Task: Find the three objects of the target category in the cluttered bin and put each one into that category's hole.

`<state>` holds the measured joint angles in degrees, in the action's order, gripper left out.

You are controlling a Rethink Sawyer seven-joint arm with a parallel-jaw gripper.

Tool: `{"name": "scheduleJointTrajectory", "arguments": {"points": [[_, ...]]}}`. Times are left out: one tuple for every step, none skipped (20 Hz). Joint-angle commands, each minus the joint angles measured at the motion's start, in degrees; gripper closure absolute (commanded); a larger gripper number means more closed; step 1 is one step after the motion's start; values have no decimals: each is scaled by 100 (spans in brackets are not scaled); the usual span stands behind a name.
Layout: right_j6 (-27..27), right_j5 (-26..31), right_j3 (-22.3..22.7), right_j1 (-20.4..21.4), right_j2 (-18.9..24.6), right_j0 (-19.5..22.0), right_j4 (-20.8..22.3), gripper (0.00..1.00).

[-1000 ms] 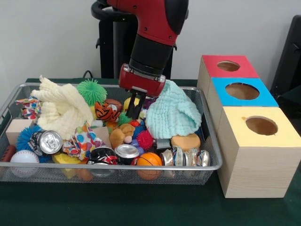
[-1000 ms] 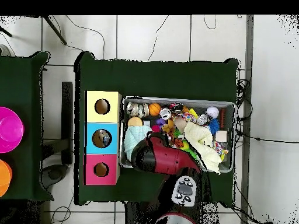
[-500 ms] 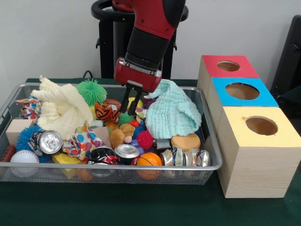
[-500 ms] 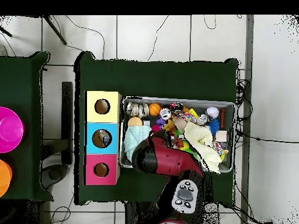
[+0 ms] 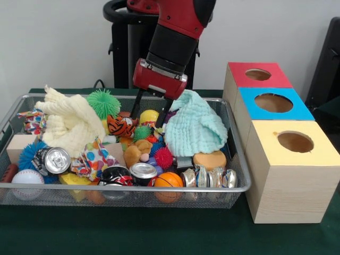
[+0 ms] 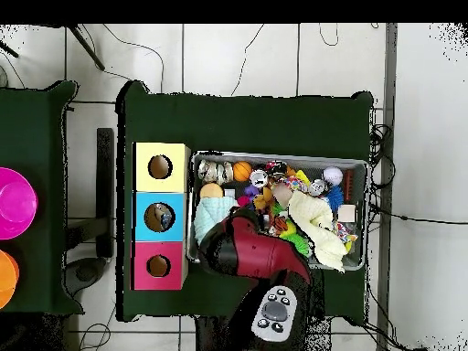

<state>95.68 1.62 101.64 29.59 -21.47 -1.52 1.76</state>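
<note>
Red arm [image 5: 178, 21] showing black wrist band; red gripper [image 5: 149, 110] block carrying two thin black fingers [image 5: 135, 104].

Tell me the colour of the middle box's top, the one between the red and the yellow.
Blue, with a round hole: the middle box shows best in the front view.

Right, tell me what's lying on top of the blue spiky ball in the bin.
A crushed silver can rests on the blue spiky ball, open end facing the camera. The ball beneath the can is partly hidden.

Plain pale wall [image 5: 53, 42], white tiled floor [image 6: 238, 59] with trailing cables [image 6: 137, 46], dark green tablecloth [image 6: 247, 119].
</note>
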Motion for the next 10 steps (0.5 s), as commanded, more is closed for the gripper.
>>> {"name": "scheduleJointTrajectory", "arguments": {"points": [[1079,30,346,109,305,76,-71,0],[1062,143,476,226,570,169,-68,0],[1098,216,570,258,841,226,-119,0],[1234,207,547,178,773,27,-242,0],[1324,225,513,113,785,-78,-348,0],[1415,244,478,47,796,-183,-454,0],[1501,206,434,-30,782,-290,-560,0],[1551,176,410,-89,779,-357,-640,0],[1558,153,375,-130,806,-368,-698,0],[1551,158,357,-163,781,-407,-753,0]]}}
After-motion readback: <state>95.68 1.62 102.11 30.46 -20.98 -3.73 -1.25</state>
